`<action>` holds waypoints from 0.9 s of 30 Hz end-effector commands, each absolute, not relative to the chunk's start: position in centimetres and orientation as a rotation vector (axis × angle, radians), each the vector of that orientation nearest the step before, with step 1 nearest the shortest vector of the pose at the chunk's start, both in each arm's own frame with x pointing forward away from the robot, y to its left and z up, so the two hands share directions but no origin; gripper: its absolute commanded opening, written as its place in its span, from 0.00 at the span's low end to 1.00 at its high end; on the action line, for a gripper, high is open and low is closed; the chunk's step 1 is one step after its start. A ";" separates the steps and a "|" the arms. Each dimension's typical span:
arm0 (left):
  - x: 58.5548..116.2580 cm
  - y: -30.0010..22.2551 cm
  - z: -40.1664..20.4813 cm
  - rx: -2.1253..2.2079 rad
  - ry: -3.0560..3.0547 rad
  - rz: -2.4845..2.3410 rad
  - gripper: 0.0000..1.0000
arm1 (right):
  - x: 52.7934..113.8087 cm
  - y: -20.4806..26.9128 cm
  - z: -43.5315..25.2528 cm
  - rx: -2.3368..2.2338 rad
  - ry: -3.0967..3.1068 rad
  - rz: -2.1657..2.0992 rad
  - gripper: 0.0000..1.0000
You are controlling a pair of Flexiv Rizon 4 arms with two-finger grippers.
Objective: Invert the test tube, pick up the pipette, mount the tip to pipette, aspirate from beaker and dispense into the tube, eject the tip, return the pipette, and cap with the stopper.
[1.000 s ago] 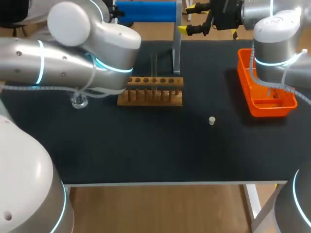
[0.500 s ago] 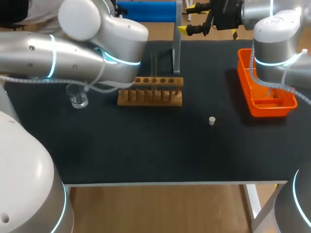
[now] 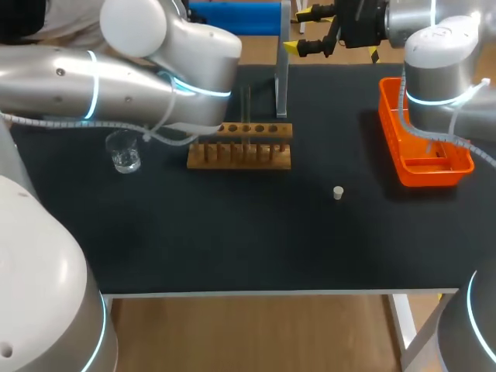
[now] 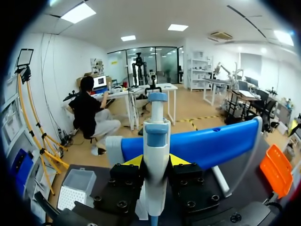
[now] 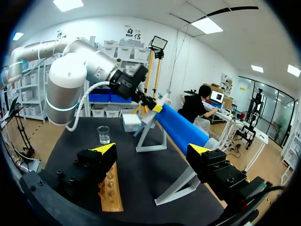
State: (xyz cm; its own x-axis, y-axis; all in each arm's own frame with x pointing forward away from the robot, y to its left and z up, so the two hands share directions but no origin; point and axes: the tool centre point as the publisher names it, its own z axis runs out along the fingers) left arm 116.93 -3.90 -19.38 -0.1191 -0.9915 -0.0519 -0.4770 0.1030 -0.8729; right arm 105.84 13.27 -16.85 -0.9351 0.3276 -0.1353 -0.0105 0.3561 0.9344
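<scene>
The pipette (image 4: 156, 136), a white barrel with a pale blue collar and a blue plunger cap, is found upright, clamped between the left fingers (image 4: 131, 163) before the blue stand (image 4: 211, 146) (at the far edge of the surface (image 3: 232, 232)), while the right fingers (image 5: 96, 162) are spread wide, holding nothing.

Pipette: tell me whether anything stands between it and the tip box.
Nothing visible does. The pipette is in the left gripper by the blue stand; the tip box lies just beside, no object between.
</scene>
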 end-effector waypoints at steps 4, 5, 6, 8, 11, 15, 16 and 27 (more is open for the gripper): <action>117.4 -4.1 -19.8 -1.465 1.700 -0.932 0.00 | 105.9 13.2 -16.8 0.280 2.328 1.605 1.00; 117.4 -4.1 -19.8 -1.467 1.700 -0.932 0.00 | 105.9 13.2 -16.8 0.280 2.328 1.605 1.00; 117.3 -4.1 -19.9 -1.469 1.699 -0.932 0.00 | 105.9 13.2 -16.8 0.280 2.328 1.605 1.00; 117.4 -4.1 -20.0 -1.473 1.699 -0.931 0.00 | 105.9 13.2 -16.8 0.280 2.328 1.605 1.00; 117.3 -4.1 -20.2 -1.478 1.700 -0.929 0.00 | 105.9 13.2 -16.8 0.280 2.328 1.605 1.00; 117.3 -4.1 -20.3 -1.483 1.700 -0.928 0.00 | 105.9 13.2 -16.8 0.280 2.328 1.605 1.00; 117.3 -4.1 -20.3 -1.483 1.701 -0.928 0.00 | 105.9 13.2 -16.8 0.280 2.328 1.605 1.00; 117.2 -4.5 -21.0 -1.506 1.711 -0.930 0.00 | 105.9 13.2 -16.8 0.280 2.328 1.605 1.00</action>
State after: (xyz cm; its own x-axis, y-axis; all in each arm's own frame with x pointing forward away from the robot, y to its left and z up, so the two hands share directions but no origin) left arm 116.98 -4.41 -20.86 -0.1136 -0.9931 -0.0294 -0.5117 0.0838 -0.8551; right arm 105.84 13.27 -16.85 -0.9351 0.3276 -0.1353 -0.0105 0.3560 0.9344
